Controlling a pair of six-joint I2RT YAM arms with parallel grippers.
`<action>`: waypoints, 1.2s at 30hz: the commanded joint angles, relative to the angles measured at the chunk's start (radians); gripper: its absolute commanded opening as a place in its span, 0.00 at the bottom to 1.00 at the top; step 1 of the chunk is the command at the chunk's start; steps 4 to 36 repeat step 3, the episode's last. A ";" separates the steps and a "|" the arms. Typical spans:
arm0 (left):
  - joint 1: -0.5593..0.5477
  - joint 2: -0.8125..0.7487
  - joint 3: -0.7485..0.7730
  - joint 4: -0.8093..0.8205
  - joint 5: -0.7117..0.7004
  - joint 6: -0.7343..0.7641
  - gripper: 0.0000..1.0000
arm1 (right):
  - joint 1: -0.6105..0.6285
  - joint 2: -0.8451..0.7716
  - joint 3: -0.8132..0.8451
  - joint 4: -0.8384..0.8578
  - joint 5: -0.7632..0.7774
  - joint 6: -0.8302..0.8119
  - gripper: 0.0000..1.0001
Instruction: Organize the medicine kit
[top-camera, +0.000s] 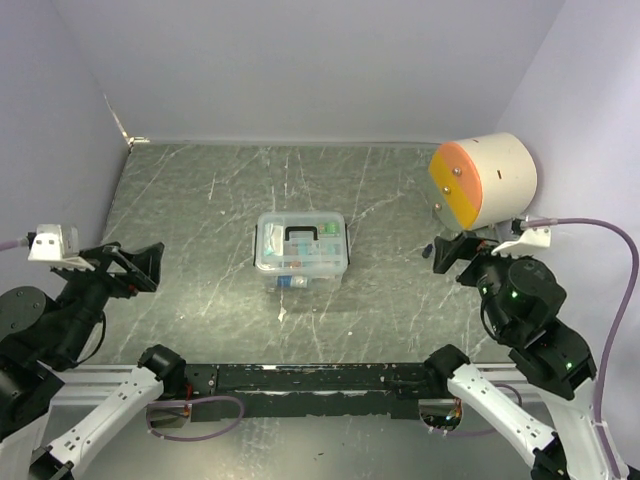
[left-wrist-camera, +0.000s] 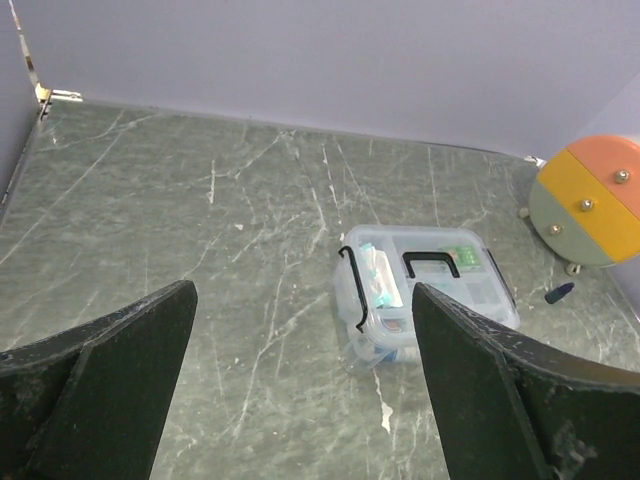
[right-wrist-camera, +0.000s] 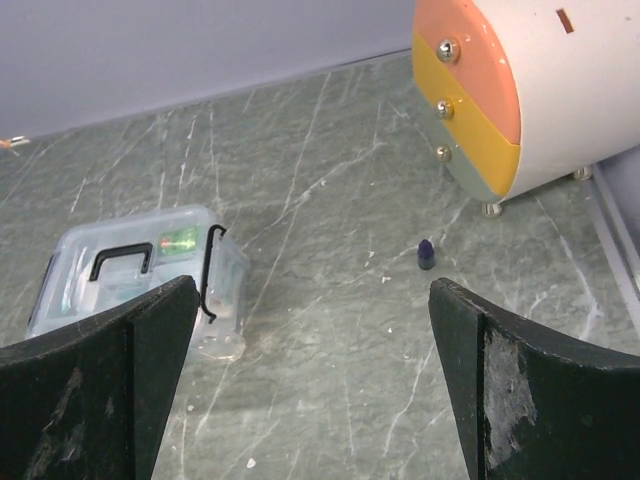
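Observation:
The medicine kit (top-camera: 300, 245) is a small clear box with its lid on and a black handle on top, standing mid-table. It also shows in the left wrist view (left-wrist-camera: 425, 290) and the right wrist view (right-wrist-camera: 130, 275). Black wire latches lie along its short sides. Teal, green and white items show through the plastic. My left gripper (top-camera: 148, 268) is open and empty, well left of the kit, and seen from the wrist (left-wrist-camera: 303, 300) it points toward it. My right gripper (top-camera: 440, 256) is open and empty, right of the kit, above bare tabletop (right-wrist-camera: 312, 290).
A large cream cylinder with an orange and yellow face (top-camera: 485, 180) lies at the back right, just behind my right gripper. A small dark purple cap-like piece (right-wrist-camera: 426, 255) sits on the table near it and also shows in the left wrist view (left-wrist-camera: 560, 293). Walls enclose the table.

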 joint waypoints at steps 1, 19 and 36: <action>-0.005 -0.003 0.004 -0.008 -0.028 0.028 1.00 | -0.001 -0.019 0.005 0.008 0.027 -0.010 1.00; -0.004 -0.004 -0.005 0.002 -0.024 0.028 1.00 | 0.000 -0.013 0.006 0.001 0.031 -0.001 1.00; -0.004 -0.004 -0.005 0.002 -0.024 0.028 1.00 | 0.000 -0.013 0.006 0.001 0.031 -0.001 1.00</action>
